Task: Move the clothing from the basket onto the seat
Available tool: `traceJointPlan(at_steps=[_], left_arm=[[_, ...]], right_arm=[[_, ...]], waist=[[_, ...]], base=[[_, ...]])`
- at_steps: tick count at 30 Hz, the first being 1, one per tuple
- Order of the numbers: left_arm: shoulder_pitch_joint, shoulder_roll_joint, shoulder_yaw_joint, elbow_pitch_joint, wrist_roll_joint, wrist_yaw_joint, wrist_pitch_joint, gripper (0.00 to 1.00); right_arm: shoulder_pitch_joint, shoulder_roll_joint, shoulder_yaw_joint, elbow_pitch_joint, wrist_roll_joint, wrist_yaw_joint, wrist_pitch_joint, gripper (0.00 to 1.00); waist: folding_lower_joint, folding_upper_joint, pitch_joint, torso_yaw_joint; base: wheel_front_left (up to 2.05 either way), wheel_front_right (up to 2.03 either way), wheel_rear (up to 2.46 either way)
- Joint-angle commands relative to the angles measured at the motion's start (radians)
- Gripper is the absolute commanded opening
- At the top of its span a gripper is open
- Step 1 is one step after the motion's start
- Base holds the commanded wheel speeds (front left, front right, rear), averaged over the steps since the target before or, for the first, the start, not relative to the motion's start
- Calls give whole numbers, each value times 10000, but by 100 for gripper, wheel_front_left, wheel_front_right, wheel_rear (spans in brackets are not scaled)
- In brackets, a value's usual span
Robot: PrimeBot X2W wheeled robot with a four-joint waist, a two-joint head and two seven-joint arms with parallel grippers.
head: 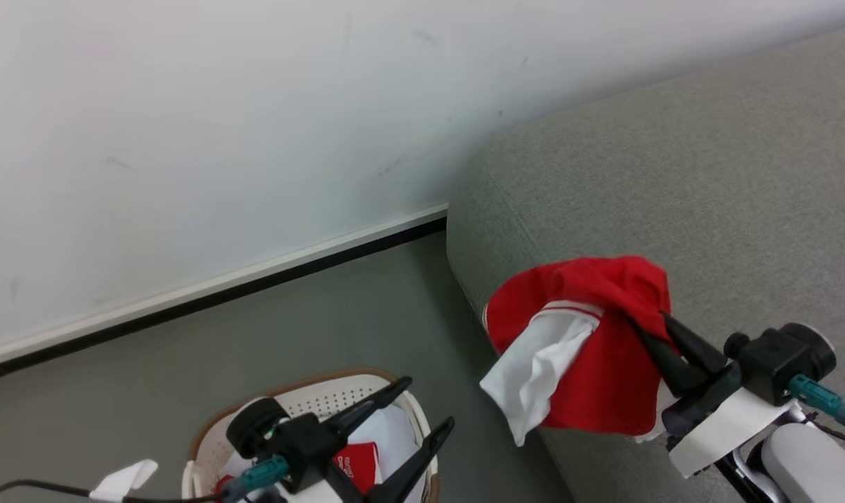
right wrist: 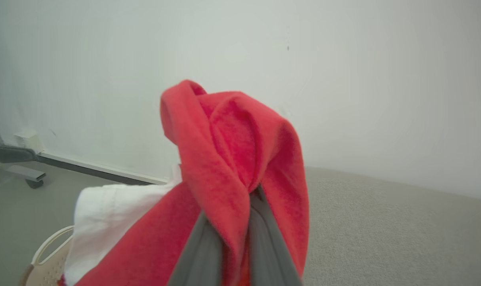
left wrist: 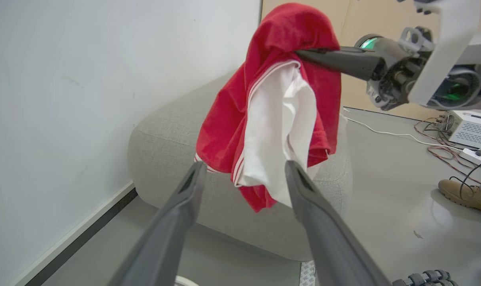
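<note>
My right gripper point(head: 651, 328) is shut on a red garment point(head: 604, 377) with white stripe trim and a white inner side, which hangs over the end of the grey seat point(head: 674, 175). In the right wrist view the red cloth point(right wrist: 232, 159) bunches over the closed fingers point(right wrist: 200, 250). Low at the left, my left gripper point(head: 426, 403) stands open and holds nothing, above the cream basket point(head: 311, 398). Another red piece point(head: 356, 464) with print lies in the basket beside a pale sheet point(head: 398, 433). The left wrist view looks between its own spread fingers point(left wrist: 185, 198) at the hanging garment point(left wrist: 232, 119).
A white wall with a dark baseboard point(head: 255, 276) runs behind the basket and the seat. The grey floor point(head: 366, 321) separates them. In the left wrist view a person's tan shoe point(left wrist: 467, 196), loose cables point(left wrist: 435, 149) and a white box point(left wrist: 473, 129) lie on the floor beyond the seat.
</note>
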Motion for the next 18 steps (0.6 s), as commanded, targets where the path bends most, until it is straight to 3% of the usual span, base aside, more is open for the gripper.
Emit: traceJointPlan(at_steps=[1, 11, 18], left_arm=[[-196, 75, 40, 14, 114, -39, -4, 100], [-1605, 511, 192, -285, 325, -190, 156, 100], [-2617, 931, 391, -427, 312, -272, 40, 100]], right_arm=[[94, 75, -212, 35, -175, -28, -32, 0], [-1168, 1089, -3660, 797, -2423, -28, 611, 0], [-3110, 996, -6478, 933, -4525, -30, 1737, 0]], waist=[[-1, -1, 220, 109], [-1, -1, 2517, 919], [-1, -1, 4247, 1779]], base=[[0, 0, 0], [0, 0, 0], [0, 0, 0]])
